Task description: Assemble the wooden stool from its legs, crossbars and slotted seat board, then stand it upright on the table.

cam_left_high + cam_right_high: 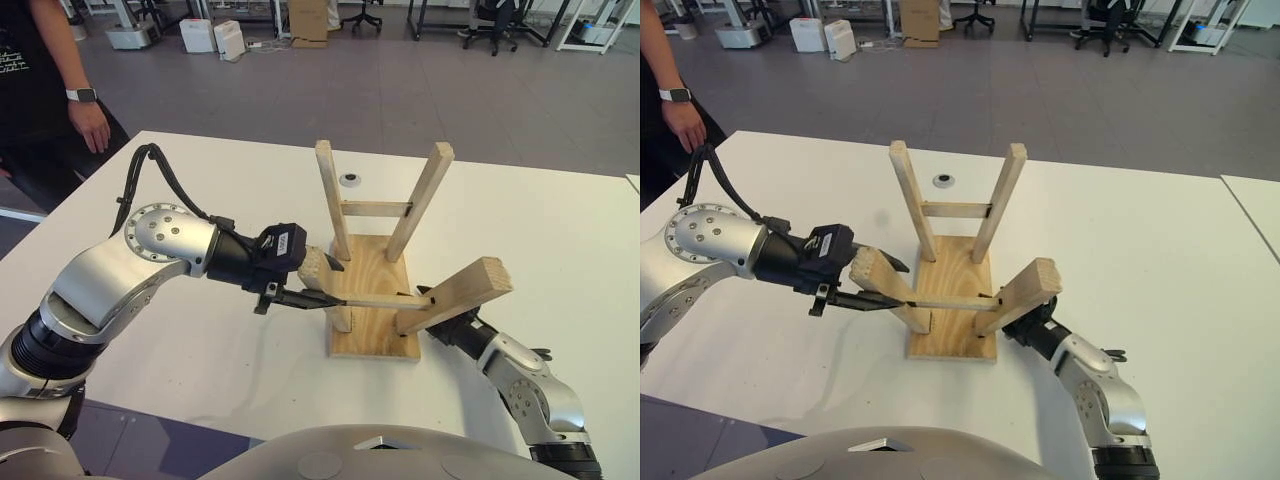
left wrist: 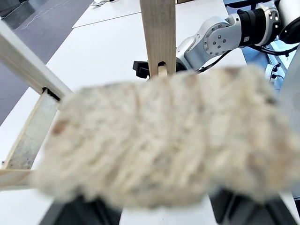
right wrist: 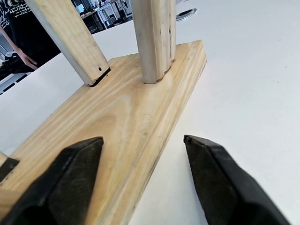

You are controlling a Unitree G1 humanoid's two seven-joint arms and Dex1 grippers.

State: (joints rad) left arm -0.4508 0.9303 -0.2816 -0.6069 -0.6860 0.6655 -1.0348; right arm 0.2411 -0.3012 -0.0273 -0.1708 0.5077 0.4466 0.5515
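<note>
At seat board's [image 3: 117,103] edge, right claw [image 3: 143,140] is part open.

A small round disc [image 1: 349,180] lies on the white table [image 1: 560,230]; a cardboard box [image 1: 308,20] stands on the floor beyond.

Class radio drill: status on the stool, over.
Left gripper clamps near left leg. Right gripper open astride seat board edge. Stool inverted, four legs in. Round fitting beyond stool, apart.

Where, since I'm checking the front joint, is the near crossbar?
Centre of the head views: the near crossbar runs level between the near left leg and near right leg, above the near end of the seat board.
</note>
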